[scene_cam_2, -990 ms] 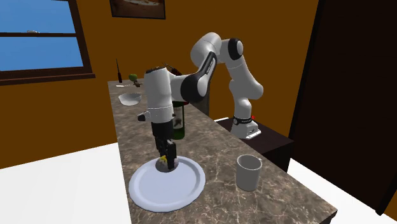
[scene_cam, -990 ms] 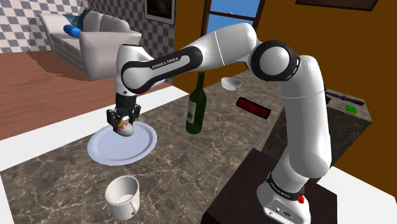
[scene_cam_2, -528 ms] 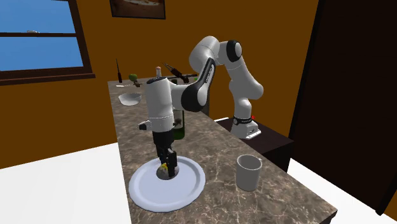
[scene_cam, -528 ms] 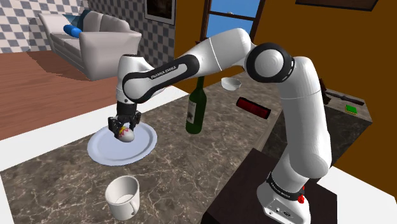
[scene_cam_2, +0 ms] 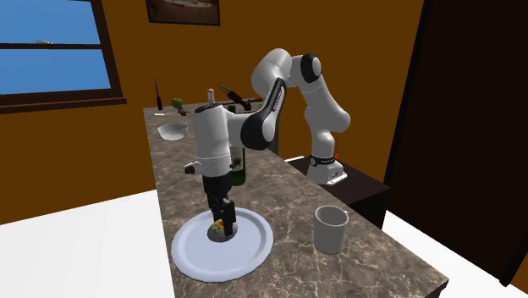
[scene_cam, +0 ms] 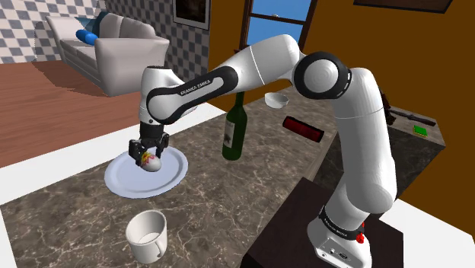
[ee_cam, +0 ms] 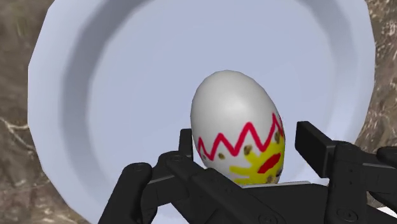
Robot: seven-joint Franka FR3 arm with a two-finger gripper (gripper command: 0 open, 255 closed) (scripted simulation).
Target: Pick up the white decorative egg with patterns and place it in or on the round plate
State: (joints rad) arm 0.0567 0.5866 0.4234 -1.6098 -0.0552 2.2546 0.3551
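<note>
The end effector [ee_cam: 248, 145] is open. Its two black fingers stand on either side of the egg [ee_cam: 238, 127], and a strip of plate shows between the egg and one finger [ee_cam: 313, 145]. The other finger lies at the egg's edge; contact there cannot be confirmed.

The egg is white with a red zigzag band and yellow and red markings. It sits inside the round plate [scene_cam: 122, 183], in the flat well, away from the rim.

The plate rests on the mottled brown worktop [scene_cam: 228, 198]. A white mug [scene_cam: 147, 236] stands upright near the plate, not touching it. A green bottle [scene_cam: 235, 126] stands upright further along the worktop. A small white bowl [scene_cam: 276, 100] sits beyond the bottle.
</note>
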